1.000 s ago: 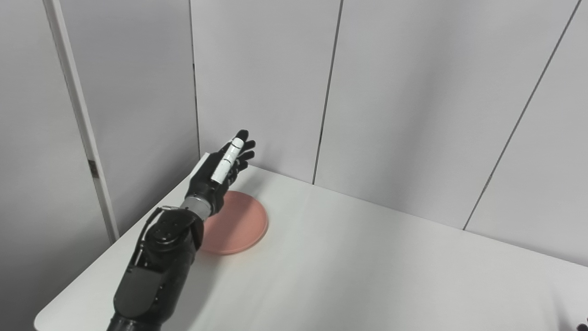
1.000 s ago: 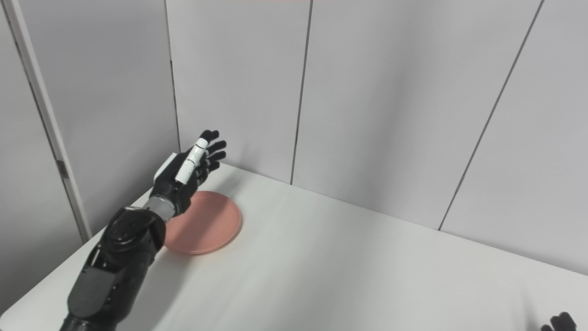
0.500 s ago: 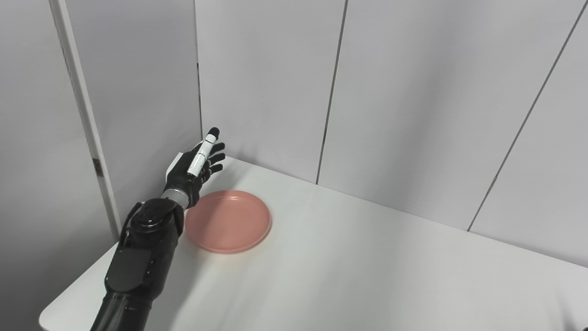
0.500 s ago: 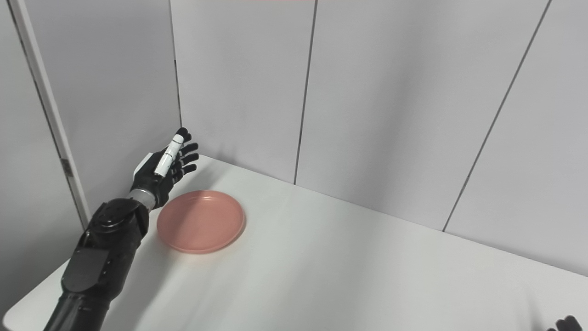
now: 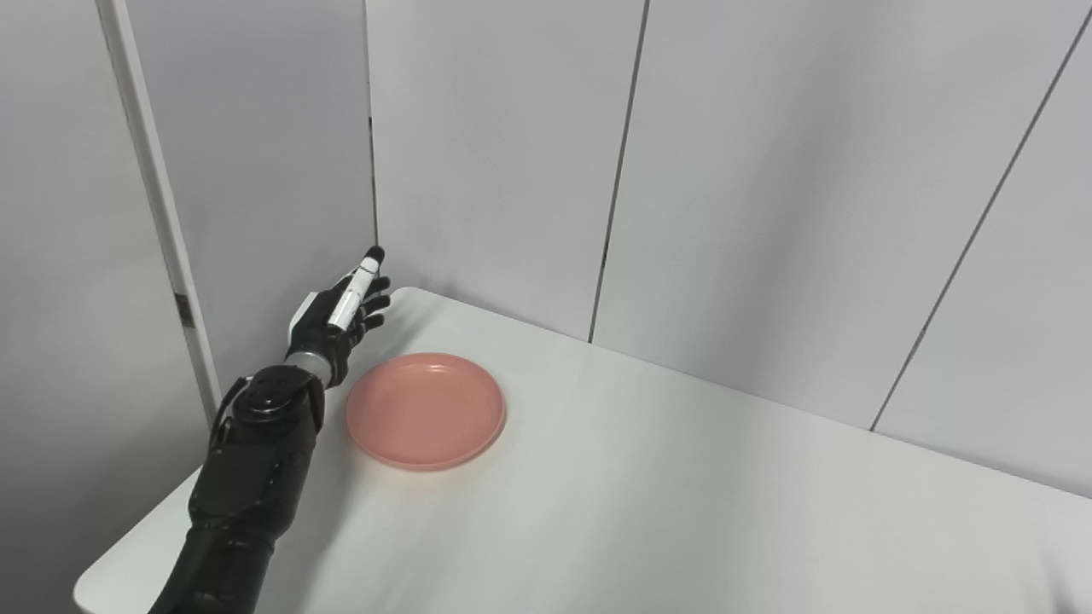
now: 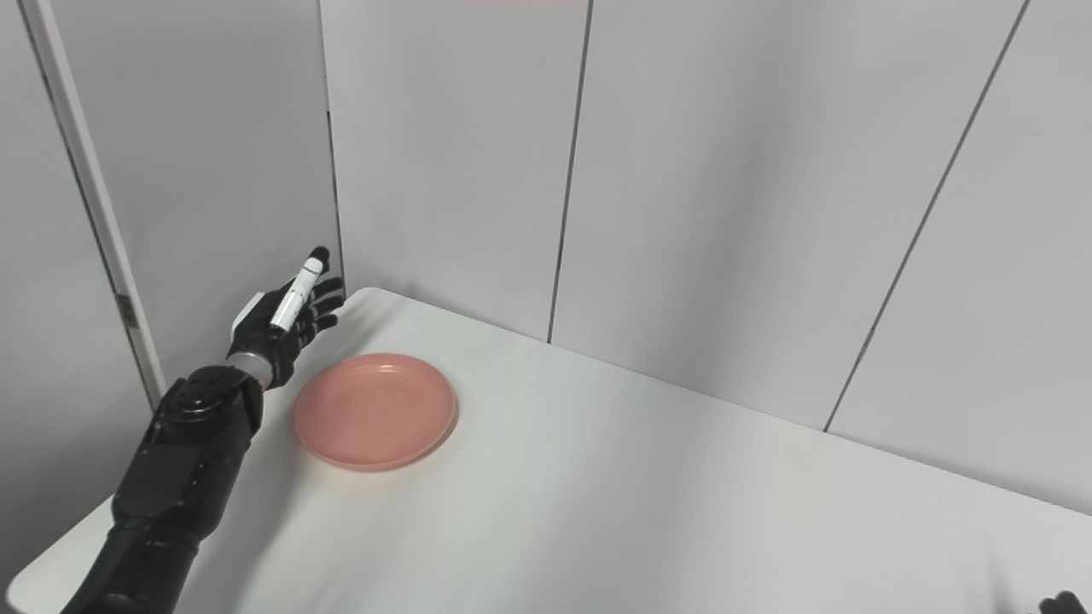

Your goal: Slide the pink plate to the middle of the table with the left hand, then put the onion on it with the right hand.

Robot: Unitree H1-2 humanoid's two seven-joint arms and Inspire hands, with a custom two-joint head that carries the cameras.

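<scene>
One left hand (image 5: 337, 320), fingers spread and empty, is held beside the pink plate (image 5: 425, 411), which could be overshot if shoved hard.

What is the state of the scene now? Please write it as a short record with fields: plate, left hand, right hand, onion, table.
plate: pink plate lies flat near the table's far left corner, nothing on it
left hand: left hand is open, fingers apart, raised at the plate's left side; no contact with the plate is visible
right hand: only dark fingertips show at the bottom right corner of the right eye view; state cannot be told
onion: not in view
table: white table, set against grey wall panels
</scene>
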